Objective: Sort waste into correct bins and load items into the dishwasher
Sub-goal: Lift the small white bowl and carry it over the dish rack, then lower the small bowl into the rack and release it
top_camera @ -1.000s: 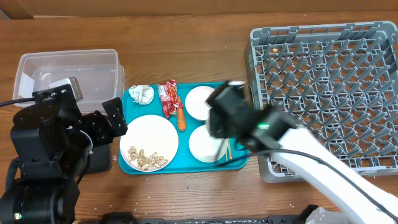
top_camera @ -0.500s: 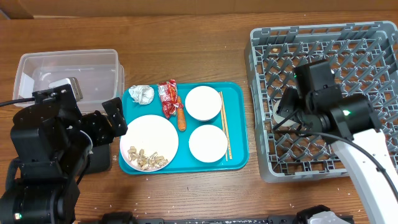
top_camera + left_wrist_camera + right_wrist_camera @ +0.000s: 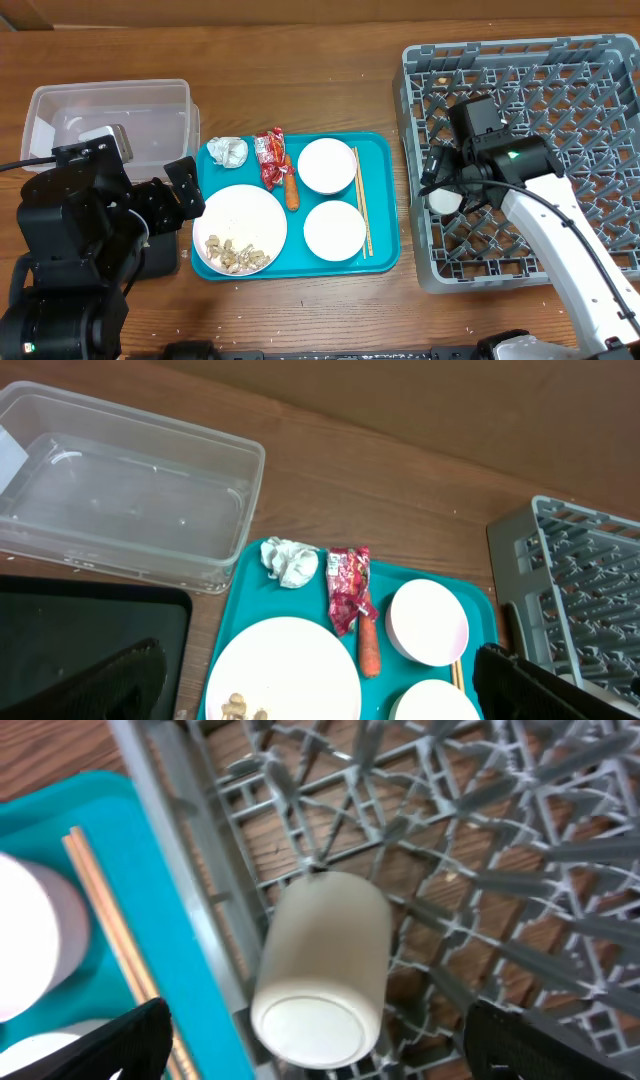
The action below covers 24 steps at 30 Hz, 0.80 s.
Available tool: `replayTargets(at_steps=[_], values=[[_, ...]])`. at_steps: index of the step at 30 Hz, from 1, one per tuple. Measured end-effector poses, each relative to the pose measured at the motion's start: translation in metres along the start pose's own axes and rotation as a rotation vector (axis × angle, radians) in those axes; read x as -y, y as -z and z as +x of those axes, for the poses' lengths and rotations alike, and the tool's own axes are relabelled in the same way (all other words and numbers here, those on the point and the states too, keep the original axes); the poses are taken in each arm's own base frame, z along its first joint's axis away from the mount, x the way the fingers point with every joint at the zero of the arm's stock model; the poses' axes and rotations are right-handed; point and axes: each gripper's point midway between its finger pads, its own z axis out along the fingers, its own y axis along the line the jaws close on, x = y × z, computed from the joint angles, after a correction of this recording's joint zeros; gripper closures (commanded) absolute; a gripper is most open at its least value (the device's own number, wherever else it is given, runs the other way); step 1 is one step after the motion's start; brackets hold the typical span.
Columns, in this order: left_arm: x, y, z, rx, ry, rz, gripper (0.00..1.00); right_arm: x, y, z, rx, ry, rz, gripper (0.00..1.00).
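My right gripper (image 3: 446,188) (image 3: 335,1045) is open over the grey dish rack (image 3: 560,100). The small white cup (image 3: 444,201) (image 3: 325,975) lies on its side between the spread jaws, at the rack's left side. My left gripper (image 3: 330,680) is open and empty to the left of the teal tray (image 3: 385,250). On the tray lie the napkin (image 3: 228,151), red wrapper (image 3: 270,157), carrot stick (image 3: 291,189), plate (image 3: 240,215) with crumbs (image 3: 238,254), two bowls (image 3: 327,165) (image 3: 334,230) and chopsticks (image 3: 362,215).
The clear tub (image 3: 110,115) stands at the back left. The black tray (image 3: 90,630) lies in front of it, mostly hidden under my left arm (image 3: 90,230) in the overhead view. The rack fills the right side.
My right arm swung from over the teal tray to the rack, carrying the cup. The cup now lies in the rack between opened jaws. The left arm has not moved.
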Motion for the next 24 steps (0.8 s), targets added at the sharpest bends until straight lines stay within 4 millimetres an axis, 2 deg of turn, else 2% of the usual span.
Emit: replayTargets(at_steps=[2, 6, 8, 11, 13, 15, 17, 20, 22, 23, 24], values=[[0.0, 0.0, 0.0, 0.0, 0.0, 0.0, 0.0, -0.012, 0.007, 0.001, 0.002, 0.024, -0.059, 0.14], [0.0, 0.0, 0.0, 0.0, 0.0, 0.0, 0.0, -0.07, 0.046, 0.011, 0.044, 0.162, -0.31, 0.26], [0.0, 0.0, 0.0, 0.0, 0.0, 0.0, 0.0, -0.095, 0.062, 0.03, 0.033, 0.247, -0.399, 0.32], [0.0, 0.0, 0.0, 0.0, 0.0, 0.0, 0.0, -0.12, 0.068, 0.057, -0.005, 0.34, -0.454, 0.4], [0.0, 0.0, 0.0, 0.0, 0.0, 0.0, 0.0, -0.132, 0.058, 0.079, -0.052, 0.384, -0.449, 0.45], [0.0, 0.0, 0.0, 0.0, 0.0, 0.0, 0.0, -0.137, 0.037, 0.097, -0.103, 0.409, -0.413, 0.47], [0.0, 0.0, 0.0, 0.0, 0.0, 0.0, 0.0, -0.135, 0.003, 0.114, -0.165, 0.429, -0.341, 0.47], [0.0, 0.0, 0.0, 0.001, 0.0, 0.0, 0.0, -0.128, -0.045, 0.128, -0.231, 0.429, -0.239, 0.47], [0.0, 0.0, 0.0, 0.0, 0.0, 0.0, 0.0, -0.127, -0.064, 0.135, -0.261, 0.435, -0.211, 0.5], [0.0, 0.0, 0.0, 0.0, 0.0, 0.0, 0.0, -0.13, -0.069, 0.137, -0.27, 0.44, -0.215, 0.53], [0.0, 0.0, 0.0, 0.0, 0.0, 0.0, 0.0, -0.133, -0.074, 0.139, -0.282, 0.441, -0.222, 0.63]])
